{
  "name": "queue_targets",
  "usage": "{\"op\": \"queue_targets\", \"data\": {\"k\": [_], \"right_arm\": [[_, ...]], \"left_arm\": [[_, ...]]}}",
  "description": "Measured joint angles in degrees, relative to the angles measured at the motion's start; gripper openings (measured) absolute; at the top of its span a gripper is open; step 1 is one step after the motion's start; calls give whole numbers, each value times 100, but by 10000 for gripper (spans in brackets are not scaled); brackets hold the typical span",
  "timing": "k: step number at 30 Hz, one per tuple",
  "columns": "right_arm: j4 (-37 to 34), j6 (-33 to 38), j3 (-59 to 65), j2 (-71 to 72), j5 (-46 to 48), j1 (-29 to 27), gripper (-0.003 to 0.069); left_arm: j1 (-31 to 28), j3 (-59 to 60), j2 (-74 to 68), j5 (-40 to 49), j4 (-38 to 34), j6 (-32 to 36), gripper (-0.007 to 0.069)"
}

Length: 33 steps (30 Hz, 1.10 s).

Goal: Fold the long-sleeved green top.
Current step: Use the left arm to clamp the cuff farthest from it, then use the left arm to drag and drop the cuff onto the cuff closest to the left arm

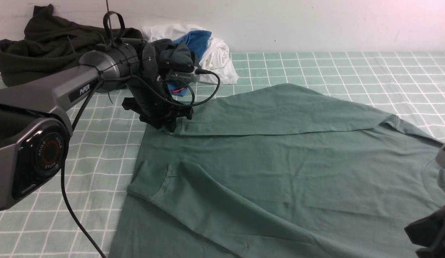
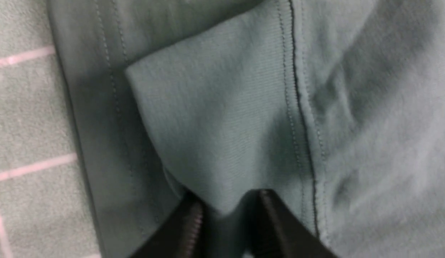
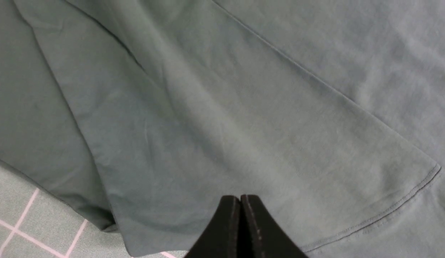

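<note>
The green long-sleeved top lies spread flat on the checked sheet, with both sleeves folded across its body. My left gripper is down at the far left corner of the top, on the end of the upper sleeve. In the left wrist view the ribbed cuff runs down between the two black fingers, and my left gripper is closing on it. My right gripper hangs over the top at the near right, shut with nothing in it; in the front view only part of it shows.
A dark olive garment is heaped at the back left against the wall. White and blue clothes and a dark grey-teal garment lie behind my left wrist. The green checked sheet shows bare at the back right and left.
</note>
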State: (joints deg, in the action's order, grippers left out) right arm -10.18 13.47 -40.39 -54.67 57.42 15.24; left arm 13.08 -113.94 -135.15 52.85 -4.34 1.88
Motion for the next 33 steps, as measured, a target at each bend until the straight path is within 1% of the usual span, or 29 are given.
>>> {"op": "queue_targets", "data": {"k": [1,4,8,12,15,17,18,20,21,22,23,24,25,26,27,29,33], "right_arm": [[0,0,0,0,-5,0,-14],[0,0,0,0,-19,0,-14],[0,0,0,0,-107,0,-14],[0,0,0,0,-150,55,-14],[6,0,0,59,-106,258,-14],[48,0,0,146,-53,380,-14],[147,0,0,290,51,594,-14],[333,-29,0,508,182,836,-14],[448,-79,0,625,234,926,-14],[472,-93,0,648,258,967,-14],[679,-237,0,836,358,1100,-14],[794,-330,0,924,408,1177,-14],[854,-383,0,967,437,1204,-14],[1106,-608,0,1135,579,1288,-14],[1205,-705,0,1195,637,1319,-14],[1390,-900,0,1276,771,1333,-14],[1454,-1038,0,1296,897,1333,-14]], "left_arm": [[0,-40,0,77,0,7,106],[17,-113,20,347,-7,65,34],[133,-142,247,782,-2,220,27],[463,-24,823,1246,76,254,27],[754,380,1495,1396,209,58,27],[841,635,1843,1403,301,-71,27],[924,1049,2247,1398,434,-188,27],[1019,1679,2762,1307,484,-272,27],[1075,2026,3016,1228,524,-307,27],[1088,2099,3016,1208,525,-315,27],[1209,2676,3434,1043,542,-396,27],[1278,2962,3558,963,542,-439,27],[1312,3101,3673,914,542,-468,27],[1452,3706,3953,693,521,-609,27],[1513,4012,4100,578,516,-676,27],[1578,4442,4318,417,516,-767,27],[1640,5156,4602,236,521,-803,27]]}}
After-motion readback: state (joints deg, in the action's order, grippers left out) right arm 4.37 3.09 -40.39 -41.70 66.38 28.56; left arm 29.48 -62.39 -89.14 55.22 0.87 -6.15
